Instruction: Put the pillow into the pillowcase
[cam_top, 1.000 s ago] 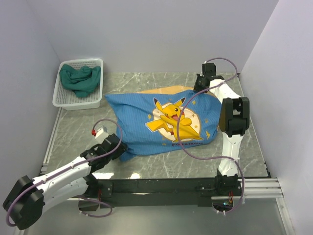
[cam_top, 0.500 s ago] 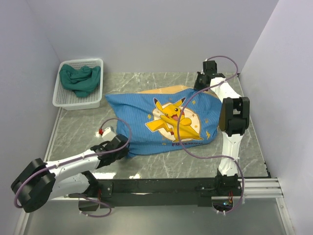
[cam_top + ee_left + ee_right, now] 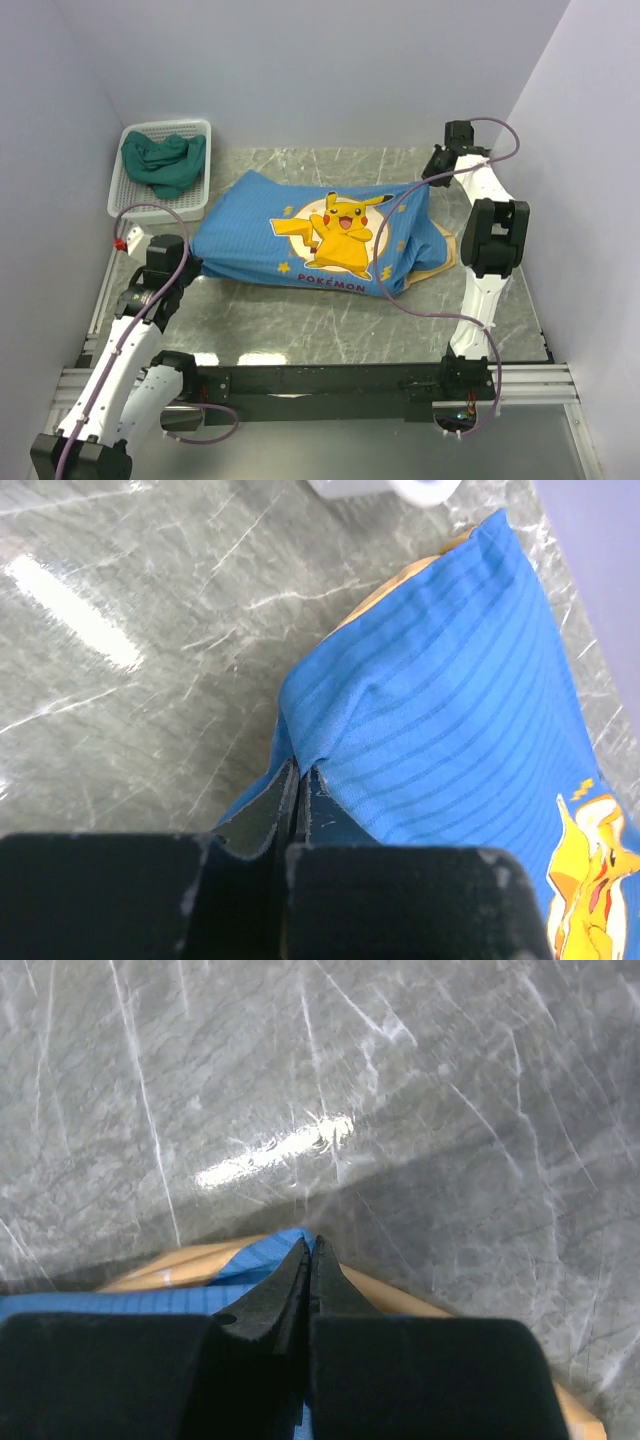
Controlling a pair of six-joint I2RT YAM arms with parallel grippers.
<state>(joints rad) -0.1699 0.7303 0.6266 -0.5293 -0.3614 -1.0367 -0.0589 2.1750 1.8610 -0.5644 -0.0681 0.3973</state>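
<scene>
Pillowcase (image 3: 320, 240) shifted left, now stretched flat. Left gripper (image 3: 298, 780) newly clamped on its left corner; right gripper (image 3: 311, 1255) pinching far-right edge. Likely straightening; pillow not visible.

Pillowcase (image 3: 250, 235) striped matt cloth; table (image 3: 330, 325) glossy marbled; basket (image 3: 162, 211) white plastic.

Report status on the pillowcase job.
Left gripper shut on pillowcase corner. Right gripper shut on opposite corner. Pillow not visible. Basket alongside, not blocking.

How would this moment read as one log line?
left gripper: shut on pillowcase corner | right gripper: shut on pillowcase edge | pillowcase: spread between them
</scene>
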